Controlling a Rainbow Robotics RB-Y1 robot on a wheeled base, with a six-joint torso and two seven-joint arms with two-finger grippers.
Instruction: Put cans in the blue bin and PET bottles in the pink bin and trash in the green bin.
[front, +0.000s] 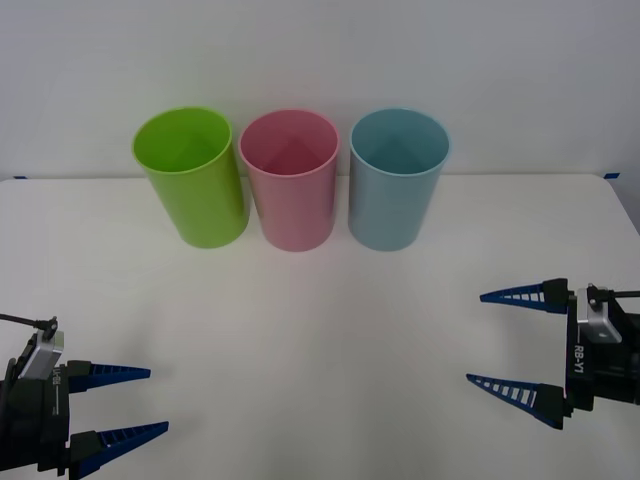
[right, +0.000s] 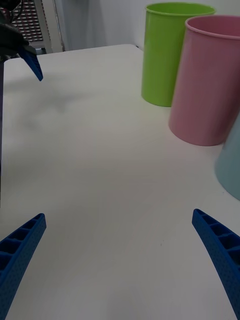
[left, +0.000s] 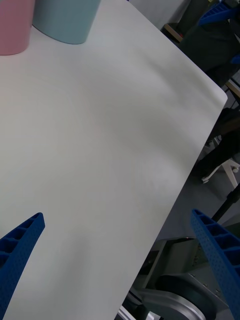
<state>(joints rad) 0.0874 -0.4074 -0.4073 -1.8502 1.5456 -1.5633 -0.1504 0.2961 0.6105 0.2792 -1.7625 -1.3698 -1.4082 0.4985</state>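
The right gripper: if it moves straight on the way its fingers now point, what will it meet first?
Probably nothing close: the right gripper, open, points across bare white table toward the left gripper. The bins stand off to the side of that line.

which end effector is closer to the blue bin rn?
Right. The right end effector sits open in front of the blue bin, slightly to its right. The left end effector, also open, is at the table's opposite front corner, past the green bin.
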